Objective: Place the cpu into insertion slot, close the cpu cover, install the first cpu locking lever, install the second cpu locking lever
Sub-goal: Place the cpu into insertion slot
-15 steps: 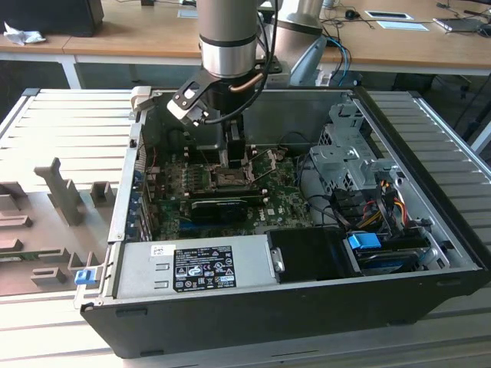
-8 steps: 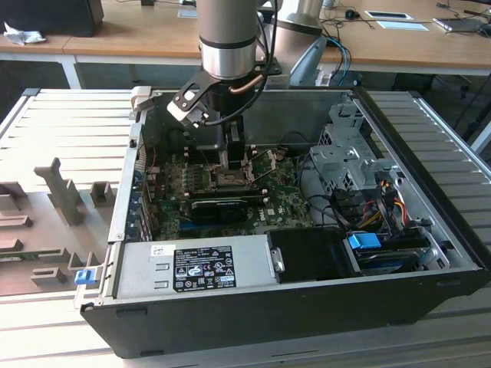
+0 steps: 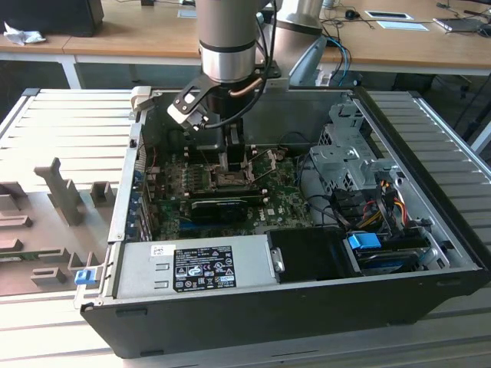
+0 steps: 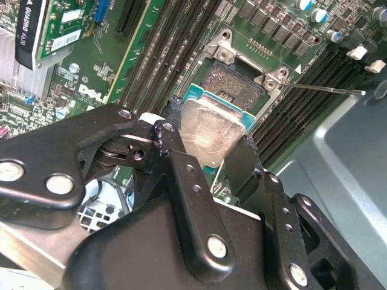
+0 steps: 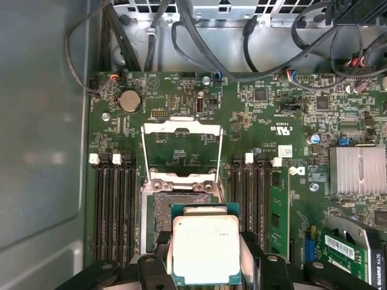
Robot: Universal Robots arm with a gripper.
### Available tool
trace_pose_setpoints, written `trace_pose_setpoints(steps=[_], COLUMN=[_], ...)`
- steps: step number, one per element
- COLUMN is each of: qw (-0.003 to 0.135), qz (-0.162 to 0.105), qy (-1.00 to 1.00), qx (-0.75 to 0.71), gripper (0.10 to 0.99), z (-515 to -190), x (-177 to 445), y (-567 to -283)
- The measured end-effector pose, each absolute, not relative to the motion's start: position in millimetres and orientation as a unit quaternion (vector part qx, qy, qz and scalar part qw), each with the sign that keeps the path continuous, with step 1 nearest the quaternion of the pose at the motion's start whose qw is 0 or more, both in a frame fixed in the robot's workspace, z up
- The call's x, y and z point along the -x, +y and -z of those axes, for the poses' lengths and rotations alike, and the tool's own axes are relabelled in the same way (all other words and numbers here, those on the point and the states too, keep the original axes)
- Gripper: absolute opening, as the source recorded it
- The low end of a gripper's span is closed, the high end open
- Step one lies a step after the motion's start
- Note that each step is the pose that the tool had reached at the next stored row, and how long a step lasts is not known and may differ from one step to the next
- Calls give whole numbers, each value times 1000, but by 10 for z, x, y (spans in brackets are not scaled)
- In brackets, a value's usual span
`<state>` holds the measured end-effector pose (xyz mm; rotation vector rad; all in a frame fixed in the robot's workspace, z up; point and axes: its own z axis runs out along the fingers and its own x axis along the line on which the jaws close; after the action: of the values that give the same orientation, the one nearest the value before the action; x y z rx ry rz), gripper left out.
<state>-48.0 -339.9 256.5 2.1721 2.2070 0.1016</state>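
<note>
Slatted counter [image 3: 46,115], open computer case [image 3: 307,307]: cpu poised over its socket.
We find the cpu cover [image 5: 181,125] swung open and the hand [image 4: 208,142] gripping the cpu [image 5: 204,249] by opposite edges just above the socket [image 5: 158,211]. We judge it light, rigid and fragile underneath.

Grey power supply [image 3: 196,264], silver heatsink [image 5: 358,169], round coin battery [image 5: 129,100], wooden desk [image 3: 138,38]

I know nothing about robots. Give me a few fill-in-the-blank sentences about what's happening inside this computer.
1. The tool is ___ on the cpu.
2. The cpu cover is swung ___.
3. The socket is ___ of any chip.
4. The motherboard is coloured ___.
Missing: shut; open; empty; green.
</note>
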Motion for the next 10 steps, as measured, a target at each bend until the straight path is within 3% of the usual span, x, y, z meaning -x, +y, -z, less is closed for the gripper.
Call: trace_pose_setpoints(steps=[10], qw=[22], qz=[-33], qy=[712], qx=[-701], gripper=[533], z=[-2400], x=[484], y=[-3333])
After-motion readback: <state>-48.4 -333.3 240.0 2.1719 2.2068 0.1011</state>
